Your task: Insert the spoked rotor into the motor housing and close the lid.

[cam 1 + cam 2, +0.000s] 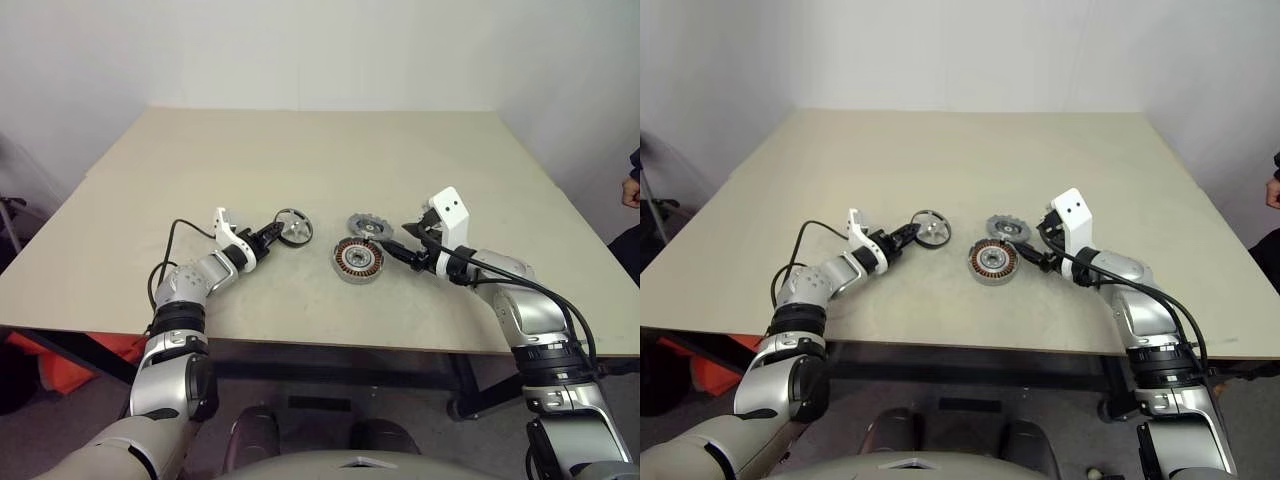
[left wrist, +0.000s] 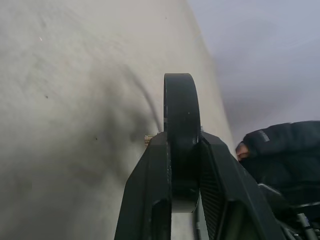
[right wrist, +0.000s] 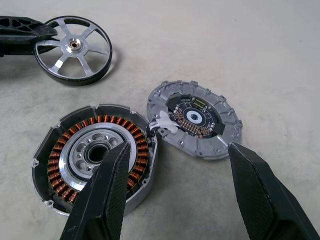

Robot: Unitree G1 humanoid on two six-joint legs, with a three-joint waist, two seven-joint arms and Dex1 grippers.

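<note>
The motor housing (image 3: 95,157) sits on the tan table (image 1: 300,170), open at the top. A ring of copper-brown windings is seen inside it, around a silver central hub; nothing else is seen in the cup. The lid (image 3: 195,119) lies flat on the table just beside the housing, its rim touching or nearly touching the housing's rim, with a small white part at that spot.

The spoked rotor (image 3: 73,50) is held off to the side of the housing, near it but apart. It is pinched at its rim between the two fingers of the left gripper (image 1: 272,235), whose jaws are narrowed onto it. In the left wrist view the rotor (image 2: 181,130) is seen edge-on as a dark band, and its lower part is hidden between the fingers. Whether its far edge rests on the table cannot be told.

The right gripper (image 3: 172,197) is just to the right of the housing and lid with its jaws spread wide and nothing between them.

A dark sleeve and hand (image 2: 280,145) of a person are cut off at the table's right side.
</note>
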